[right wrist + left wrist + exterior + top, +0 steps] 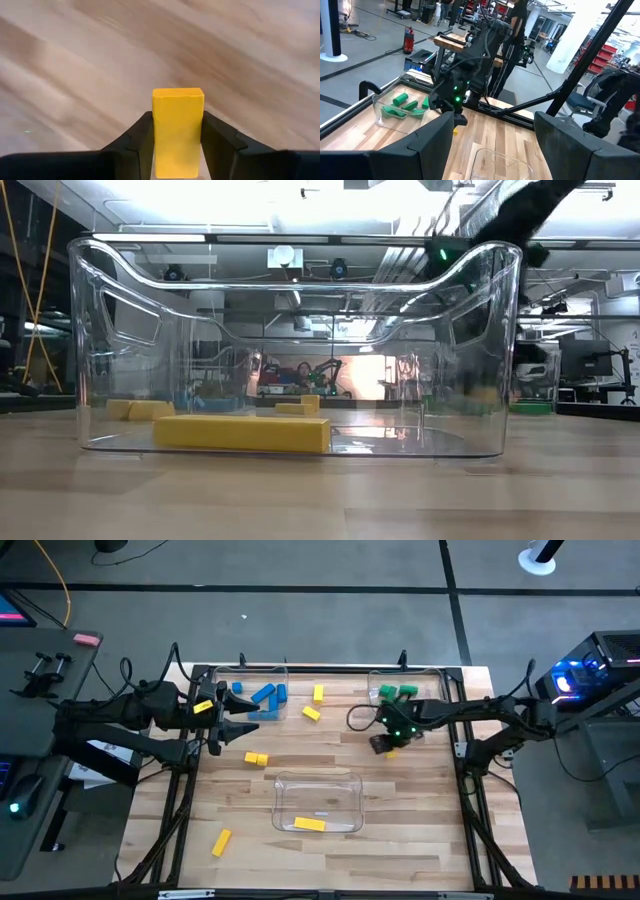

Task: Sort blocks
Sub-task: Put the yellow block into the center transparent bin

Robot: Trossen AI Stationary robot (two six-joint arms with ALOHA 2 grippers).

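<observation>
My right gripper [388,747] stands right of the table's middle, just near of the green bin, shut on a yellow block [178,131]. The same block shows small and yellow [455,131] under that gripper in the left wrist view. My left gripper [245,723] waits open at the table's left, above the wood, with nothing between its fingers [427,142]. Loose yellow blocks lie on the wood [256,758] [311,713] [318,692] [221,842]. Blue blocks [263,695] fill the far left bin, green blocks [396,692] the far right one. My right gripper pinches the yellow block by its two long sides [156,140] between its two fingers [220,142]. The fingers slant steeply down from above and run along the block, whose far end [178,95] sticks out past the fingertips. Whether the block is clear of the table, I cannot tell.
A clear bin [318,802] stands at the near middle with one long yellow block [240,432] lying flat in it. The clear bins with blue [246,673] and green [432,675] stand along the far edge. Bare wood lies between the bins.
</observation>
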